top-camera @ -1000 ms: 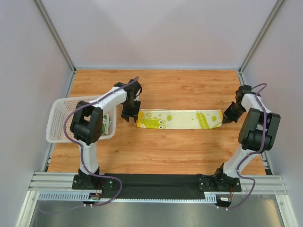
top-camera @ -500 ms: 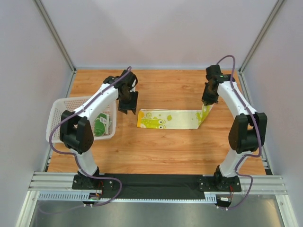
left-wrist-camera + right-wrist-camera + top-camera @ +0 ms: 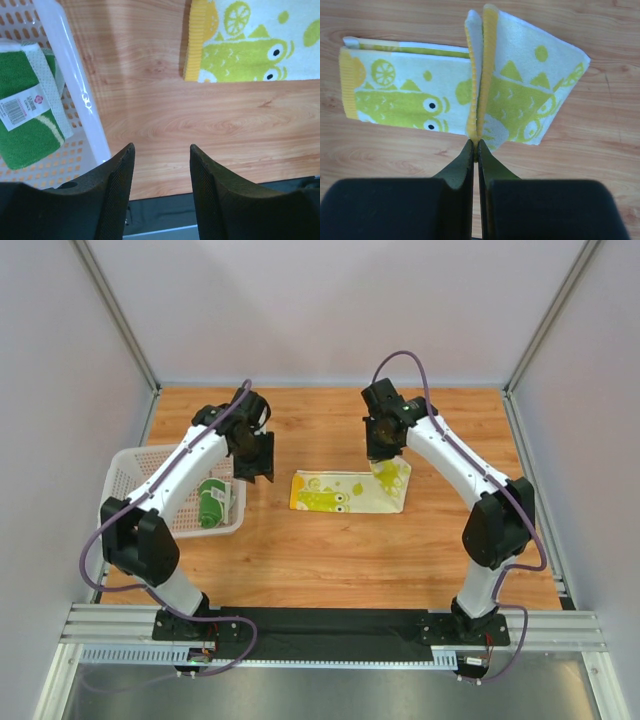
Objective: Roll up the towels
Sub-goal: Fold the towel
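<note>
A lime-yellow and white towel [image 3: 340, 492] with frog prints lies across the middle of the table. My right gripper [image 3: 384, 454] is shut on the towel's yellow right-end hem, which it holds lifted and doubled back to the left over the flat part. In the right wrist view the gripper [image 3: 475, 145] pinches that hem edge-on, with the flat part of the towel [image 3: 400, 97] to the left. My left gripper [image 3: 254, 470] hangs open and holds nothing. It [image 3: 161, 150] is over bare wood just left of the towel's left end [image 3: 235, 50]. A rolled dark green towel [image 3: 210, 502] [image 3: 22, 120] lies in the basket.
The white mesh basket [image 3: 128, 468] stands at the left edge of the table. Its wall [image 3: 75, 85] is close beside my left fingers. Grey walls enclose the wooden table on three sides. A black rail [image 3: 320, 625] runs along the near edge.
My right gripper has carried the towel's right end up and leftward, so the towel now covers about two-thirds of its former length. My left gripper has drifted back and left.
</note>
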